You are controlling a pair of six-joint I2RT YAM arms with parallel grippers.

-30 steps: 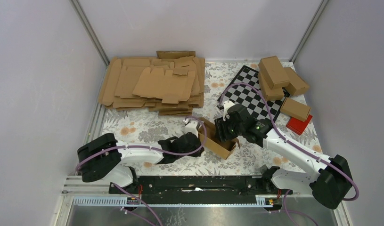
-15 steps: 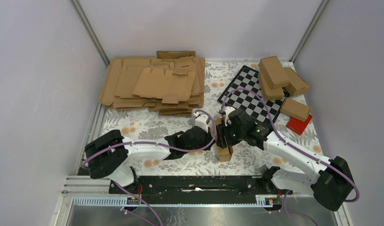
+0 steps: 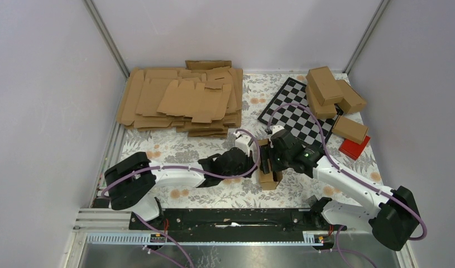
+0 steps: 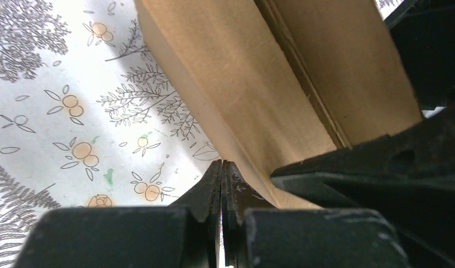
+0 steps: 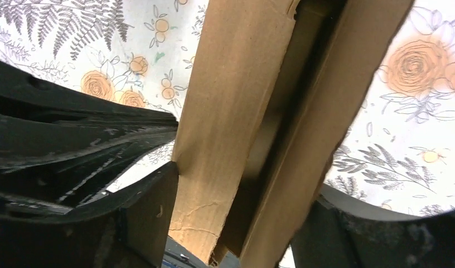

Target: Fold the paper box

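Note:
The paper box [image 3: 268,177], a half-folded brown carton, lies front to back on the flowered cloth at centre front. My right gripper [image 3: 271,158] comes down over it from the right. In the right wrist view the paper box [image 5: 236,111] fills the gap in the right gripper [image 5: 248,184], with one finger [image 5: 152,206] against its left panel and the other against its right panel; a dark open slot runs between the panels. My left gripper [image 3: 252,161] is shut and empty. Its tip [image 4: 222,166] lies against the box's side wall [image 4: 242,84].
A heap of flat brown blanks [image 3: 180,100] covers the back left. A checkerboard [image 3: 296,111] lies at the back right, with several finished cartons [image 3: 331,89] and a red block [image 3: 354,148] beyond it. Grey walls close in both sides.
The left arm reached right until its shut tip met the box. The box turned from lying slantwise to lying front to back. The right gripper's jaws stand wider around it.

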